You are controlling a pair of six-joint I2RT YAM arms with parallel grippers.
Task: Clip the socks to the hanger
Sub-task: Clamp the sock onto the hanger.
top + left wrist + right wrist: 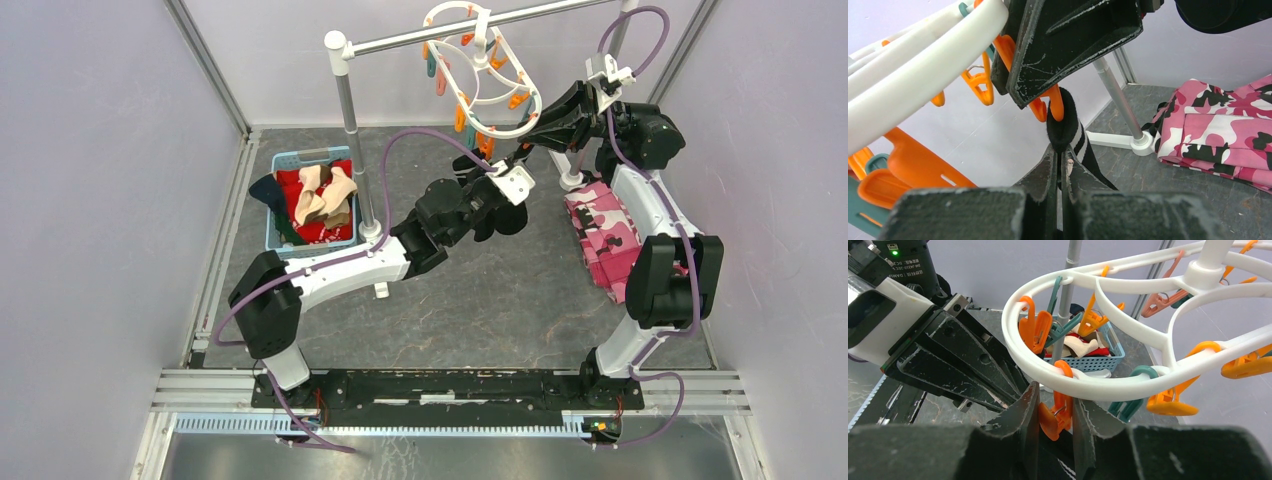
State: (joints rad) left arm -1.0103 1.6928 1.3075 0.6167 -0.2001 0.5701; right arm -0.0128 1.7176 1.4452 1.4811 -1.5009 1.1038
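The hanger (1108, 387) is hanging from the rail (400, 42) so its pegs are dangling within reach, while the other socks (320, 195) are lying in the basket (300, 157) on the desk (480, 300). The right tool (1055, 405), partly closed, is squeezing an orange clothespin (1050, 422) (presumably to spread its mouth). The left tool (1060, 165), fully closed, is pinching a dark striped sock (1064, 127) and pushing its cuff up into that mouth.

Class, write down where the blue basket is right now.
In the top view, the basket sits left of centre, right beside the rack's upright pole.
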